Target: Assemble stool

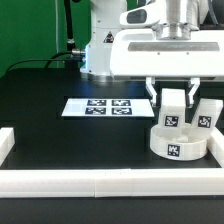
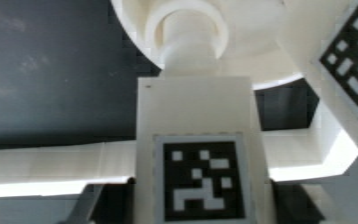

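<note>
One round seat (image 1: 178, 148); two legs in view, held leg (image 1: 172, 103) tight in the jaws, second leg (image 1: 207, 113) beside.

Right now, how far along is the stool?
Done: nothing clearly finished; a second leg stands in the seat, whether fixed I cannot tell. In hand: the gripper is shut on one leg, its end against the seat. Left: seating it and the other legs; a third is not visible.
</note>
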Robot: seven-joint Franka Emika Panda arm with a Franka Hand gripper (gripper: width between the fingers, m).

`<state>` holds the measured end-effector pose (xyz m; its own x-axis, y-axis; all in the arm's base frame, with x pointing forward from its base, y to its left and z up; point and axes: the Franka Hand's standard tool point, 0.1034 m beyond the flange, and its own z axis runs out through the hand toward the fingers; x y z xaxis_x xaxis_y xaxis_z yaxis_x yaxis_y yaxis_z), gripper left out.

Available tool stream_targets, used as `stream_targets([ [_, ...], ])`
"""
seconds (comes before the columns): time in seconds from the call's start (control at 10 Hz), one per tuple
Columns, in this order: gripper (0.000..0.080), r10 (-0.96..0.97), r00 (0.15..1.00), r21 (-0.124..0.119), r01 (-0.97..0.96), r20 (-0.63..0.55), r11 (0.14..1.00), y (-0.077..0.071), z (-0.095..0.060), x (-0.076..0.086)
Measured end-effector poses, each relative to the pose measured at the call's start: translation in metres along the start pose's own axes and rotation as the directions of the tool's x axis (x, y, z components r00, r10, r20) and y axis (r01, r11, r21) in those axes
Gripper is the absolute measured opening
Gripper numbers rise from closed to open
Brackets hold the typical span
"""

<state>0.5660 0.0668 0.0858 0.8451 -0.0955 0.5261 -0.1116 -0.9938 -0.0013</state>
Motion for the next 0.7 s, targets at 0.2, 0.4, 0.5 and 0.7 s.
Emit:
stream_targets([
  [0.2,0.0337,0.012,1.000,-0.004,-0.012,-0.014,1.000,-0.006,0.000,-0.002],
  [0.4,0.0337,0.033,0.999,-0.007,-0.033,-0.029,0.999,-0.017,-0.002,-0.006],
  [0.5,0.0337,0.032,0.999,-0.011,-0.032,-0.030,0.999,-0.022,-0.003,-0.007],
  [0.7,0.0338,0.034,0.999,-0.012,-0.034,-0.018,0.999,-0.020,-0.002,-0.007],
])
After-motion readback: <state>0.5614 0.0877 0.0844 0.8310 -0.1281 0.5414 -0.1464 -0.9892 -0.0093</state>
